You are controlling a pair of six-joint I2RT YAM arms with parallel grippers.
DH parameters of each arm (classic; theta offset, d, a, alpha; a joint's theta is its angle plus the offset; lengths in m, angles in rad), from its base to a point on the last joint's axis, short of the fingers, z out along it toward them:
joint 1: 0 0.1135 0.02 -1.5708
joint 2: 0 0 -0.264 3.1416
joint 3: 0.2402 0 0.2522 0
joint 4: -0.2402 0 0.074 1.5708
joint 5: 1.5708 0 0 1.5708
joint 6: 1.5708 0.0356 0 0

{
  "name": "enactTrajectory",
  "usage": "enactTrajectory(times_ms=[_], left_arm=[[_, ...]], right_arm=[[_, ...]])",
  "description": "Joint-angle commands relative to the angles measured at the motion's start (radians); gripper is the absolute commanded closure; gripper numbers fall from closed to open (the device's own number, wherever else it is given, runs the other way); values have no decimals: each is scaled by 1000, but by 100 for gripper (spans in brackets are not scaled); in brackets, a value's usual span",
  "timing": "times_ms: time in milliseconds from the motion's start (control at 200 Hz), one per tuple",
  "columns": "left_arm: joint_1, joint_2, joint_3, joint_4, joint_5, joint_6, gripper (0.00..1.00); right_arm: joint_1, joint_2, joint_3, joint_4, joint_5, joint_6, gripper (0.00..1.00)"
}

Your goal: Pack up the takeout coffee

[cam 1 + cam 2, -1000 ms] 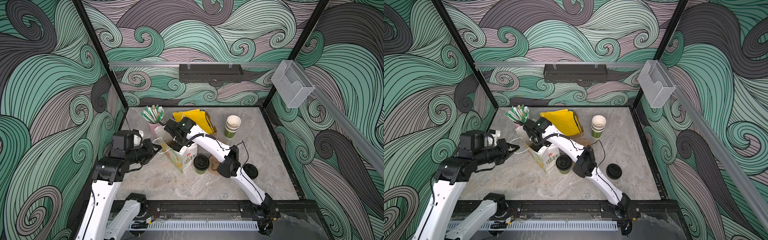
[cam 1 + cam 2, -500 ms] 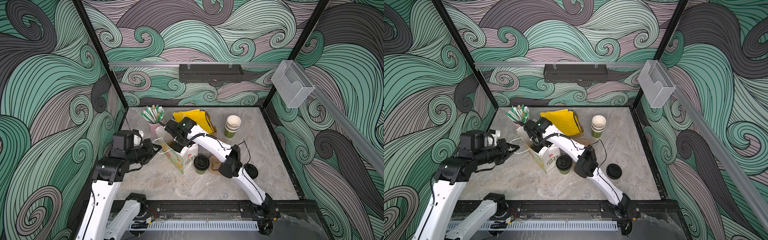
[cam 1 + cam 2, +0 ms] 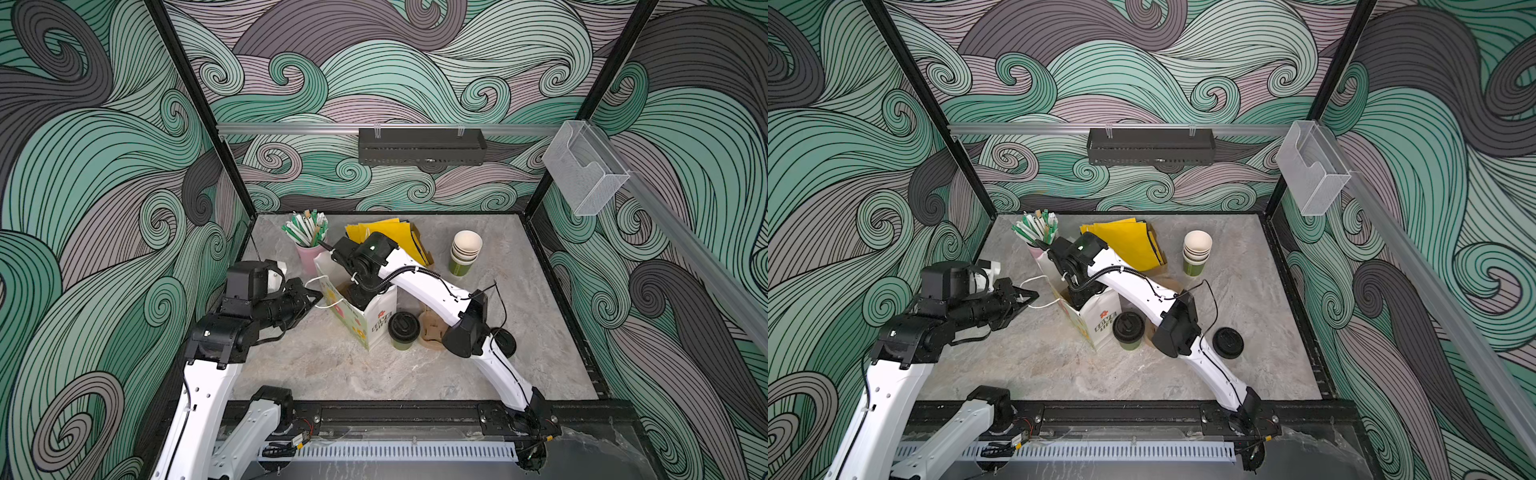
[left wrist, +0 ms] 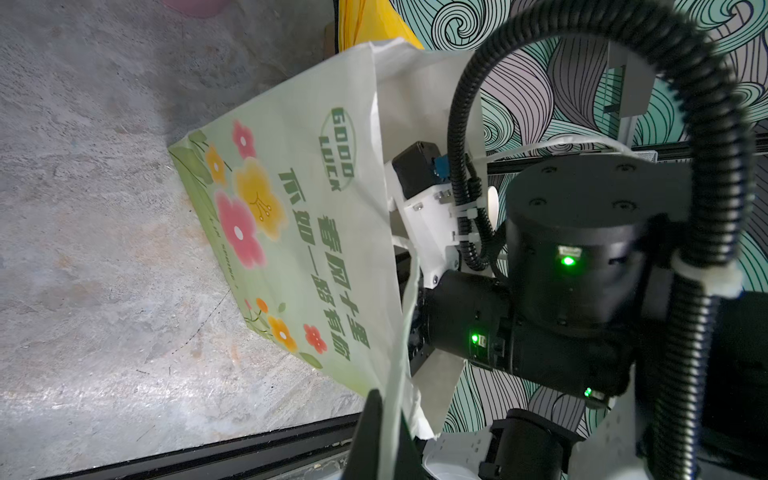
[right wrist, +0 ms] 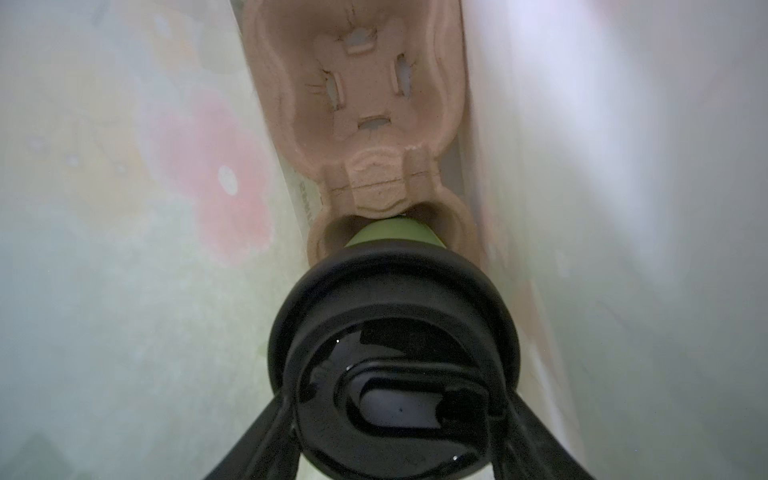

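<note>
- Step in hand: my right claw (image 5: pixel 398 401) is down inside the bag (image 3: pixel 353 322), its fingers closed on the lid of the cup (image 5: pixel 392 328); the cup stands in one socket of the tray (image 5: pixel 365 83) on the bag's floor.
- My left claw (image 3: pixel 312 296) is pinched tight on the bag's handle side, holding the mouth open.
- Next, as I judge: let go and rise straight out, clear of the paper.
- A second cup (image 3: pixel 403 330) waits just outside the bag.
- Print on the bag: "GOOD LUCK", "春风十里 不如一路有你".

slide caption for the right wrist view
Inside the paper bag, the right claw grips a lidded green cup at one slot of the pulp carrier.
</note>
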Motion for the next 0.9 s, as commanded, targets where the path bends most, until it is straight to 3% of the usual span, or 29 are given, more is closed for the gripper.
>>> enactTrajectory(times_ms=[0, 400, 895], left_arm=[[-5, -2, 10, -31, -11, 46, 100], [-5, -7, 21, -32, -9, 116, 100], [-5, -92, -6, -112, -15, 82, 100]], right_arm=[[10, -73, 23, -146, 38, 31, 44], [24, -178, 3, -146, 107, 58, 44], [80, -31, 29, -142, 40, 42, 44]])
